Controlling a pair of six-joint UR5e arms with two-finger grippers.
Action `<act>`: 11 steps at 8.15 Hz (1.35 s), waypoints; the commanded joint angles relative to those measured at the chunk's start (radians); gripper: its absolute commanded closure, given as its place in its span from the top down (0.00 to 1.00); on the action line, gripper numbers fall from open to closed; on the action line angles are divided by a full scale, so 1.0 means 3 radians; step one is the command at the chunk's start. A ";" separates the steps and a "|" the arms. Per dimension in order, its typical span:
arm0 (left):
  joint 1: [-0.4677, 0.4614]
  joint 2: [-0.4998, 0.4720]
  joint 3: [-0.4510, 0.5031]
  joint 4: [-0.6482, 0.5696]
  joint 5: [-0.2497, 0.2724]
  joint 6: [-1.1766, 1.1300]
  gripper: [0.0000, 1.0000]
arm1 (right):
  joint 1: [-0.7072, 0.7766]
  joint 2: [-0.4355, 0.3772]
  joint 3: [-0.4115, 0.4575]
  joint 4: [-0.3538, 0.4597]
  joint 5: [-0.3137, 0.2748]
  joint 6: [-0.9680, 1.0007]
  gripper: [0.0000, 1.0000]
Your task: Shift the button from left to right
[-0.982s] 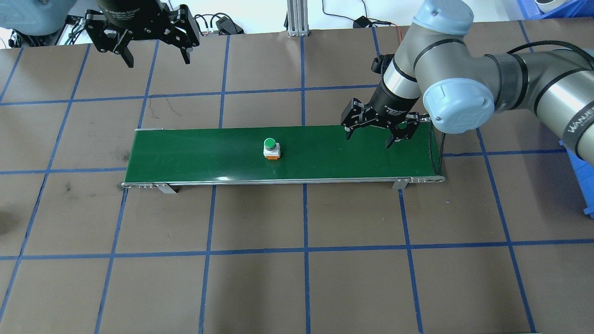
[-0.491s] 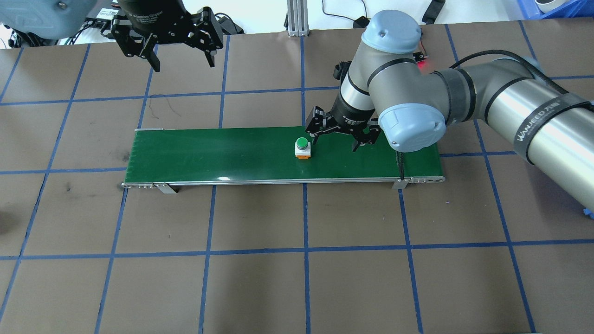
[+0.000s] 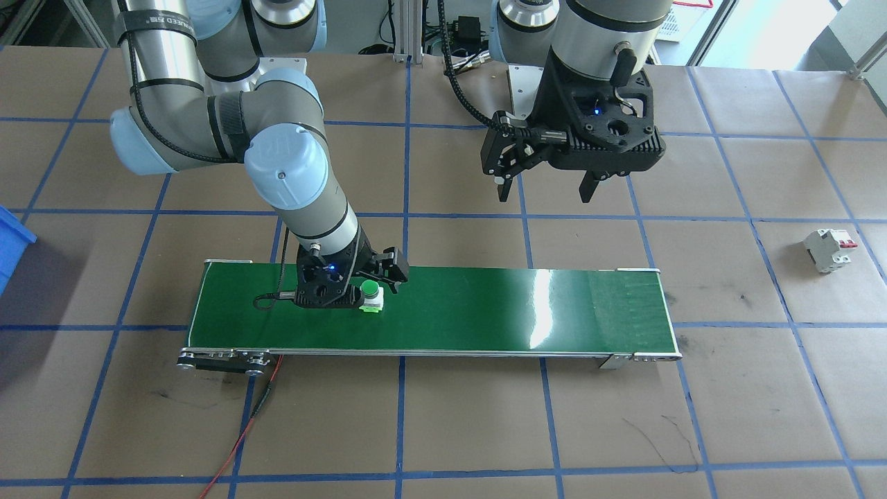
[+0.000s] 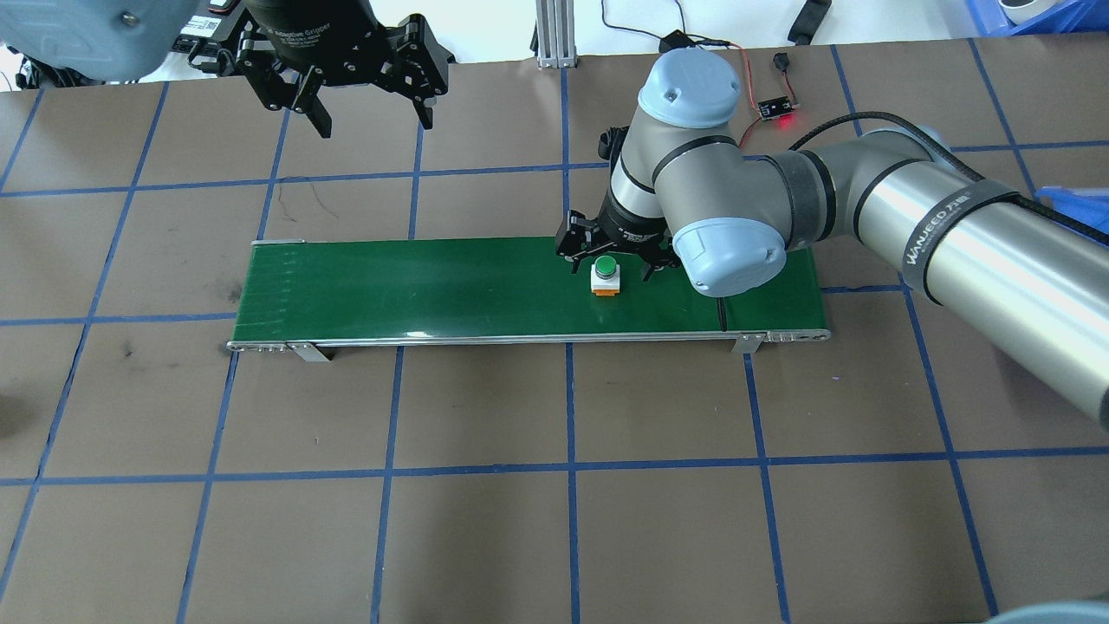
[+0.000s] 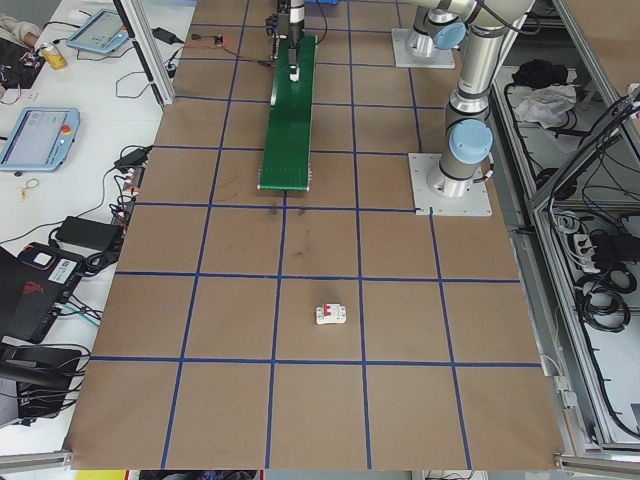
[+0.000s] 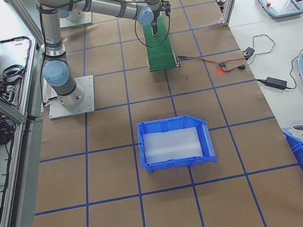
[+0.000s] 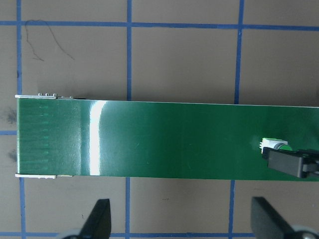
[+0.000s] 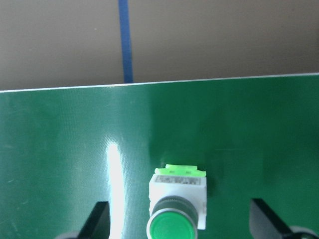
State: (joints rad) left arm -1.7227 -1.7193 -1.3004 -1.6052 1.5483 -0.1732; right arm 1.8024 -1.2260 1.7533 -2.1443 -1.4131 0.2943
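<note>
The button, green head on a pale body, stands upright on the green conveyor belt, right of its middle. My right gripper is low over it and open, one finger on each side, neither touching. In the right wrist view the button sits between the fingers with clear gaps. From the front, the button shows just beside the right gripper. My left gripper hangs open and empty above the table behind the belt; it appears on the right in the front view.
A white circuit breaker with a red lever lies on the brown table far off the belt's end on my left. A blue bin stands beyond the belt's right end. A red cable trails from the belt's motor end.
The button has travelled to the right along the belt. My right gripper has swung left from the belt's right end and now straddles it. My left gripper has drifted right behind the belt.
</note>
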 commanded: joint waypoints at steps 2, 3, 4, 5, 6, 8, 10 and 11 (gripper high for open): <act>0.0005 -0.0006 0.0009 0.0013 -0.0063 0.0040 1.00 | -0.0005 0.0078 -0.0010 0.0280 -0.0301 -0.0275 0.11; 0.0005 -0.0006 0.0004 0.0018 -0.0063 0.0040 1.00 | -0.0050 0.0048 -0.0025 0.0331 -0.0306 -0.0331 0.00; 0.0005 0.0009 -0.0001 0.0013 -0.0058 0.0035 1.00 | -0.0147 0.0027 -0.0091 0.0337 -0.0331 -0.0610 0.00; 0.0005 0.0035 -0.0011 0.0012 -0.0053 0.0035 1.00 | -0.0351 -0.0079 -0.0148 0.0474 -0.0316 -0.0805 0.00; 0.0005 0.0040 -0.0006 0.0012 -0.0053 0.0035 1.00 | -0.0585 -0.0222 -0.0229 0.0728 -0.0301 -0.1217 0.00; 0.0005 0.0076 -0.0017 -0.0008 -0.0053 0.0035 1.00 | -0.1132 -0.0635 -0.0266 0.1362 -0.0326 -0.2300 0.00; 0.0005 0.0086 -0.0022 -0.0008 -0.0048 0.0035 1.00 | -0.1695 -0.1025 -0.0266 0.1712 -0.0509 -0.3283 0.00; 0.0005 0.0086 -0.0022 -0.0013 -0.0048 0.0035 1.00 | -0.1930 -0.1062 -0.0266 0.1697 -0.0753 -0.3859 0.00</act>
State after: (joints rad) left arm -1.7211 -1.6953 -1.3062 -1.6076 1.5336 -0.1626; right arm 1.3643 -1.4827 1.6744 -1.6726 -1.5460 -0.5734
